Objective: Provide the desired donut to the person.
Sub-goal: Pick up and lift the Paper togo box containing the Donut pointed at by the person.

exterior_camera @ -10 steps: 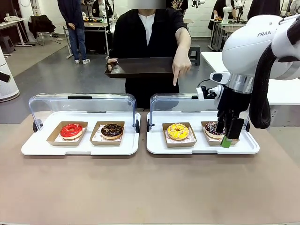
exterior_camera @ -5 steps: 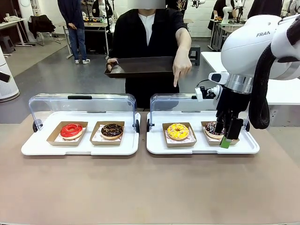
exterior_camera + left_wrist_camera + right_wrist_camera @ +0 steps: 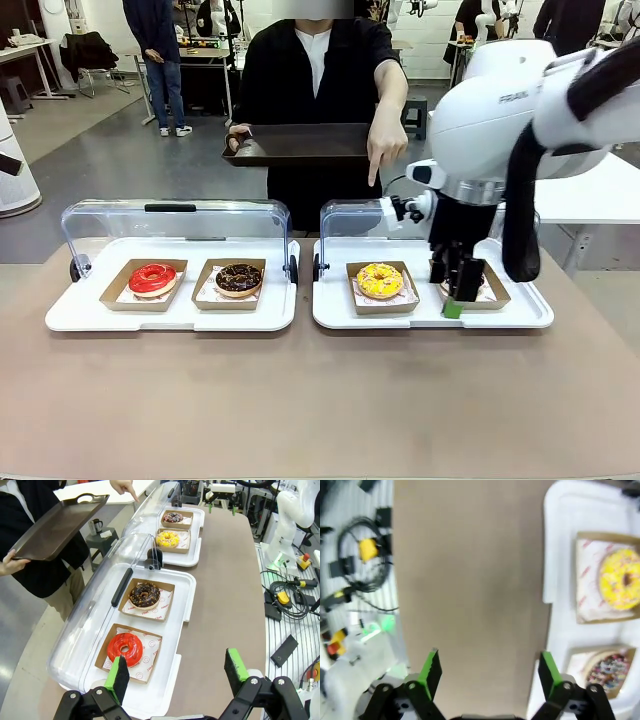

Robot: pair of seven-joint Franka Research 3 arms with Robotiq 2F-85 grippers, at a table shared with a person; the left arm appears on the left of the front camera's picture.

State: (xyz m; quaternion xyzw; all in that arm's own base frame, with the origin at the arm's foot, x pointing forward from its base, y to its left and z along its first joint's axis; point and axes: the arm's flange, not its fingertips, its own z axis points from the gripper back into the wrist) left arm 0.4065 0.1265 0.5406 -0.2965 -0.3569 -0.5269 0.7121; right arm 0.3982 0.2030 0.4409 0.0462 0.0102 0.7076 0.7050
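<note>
The yellow donut [image 3: 380,280] lay in its box at the left end of the right tray [image 3: 335,315]. The person's hand [image 3: 385,145] pointed down over it, so it seemed the wanted one. Your right gripper [image 3: 455,303] hung wide open by the sprinkled donut [image 3: 609,669]. Your left gripper [image 3: 177,669] was wide open also.

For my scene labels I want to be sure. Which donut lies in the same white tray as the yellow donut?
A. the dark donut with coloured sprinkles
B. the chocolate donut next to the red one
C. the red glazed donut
A: the dark donut with coloured sprinkles lies right beside the yellow donut, and both are inside the same white tray.
</note>
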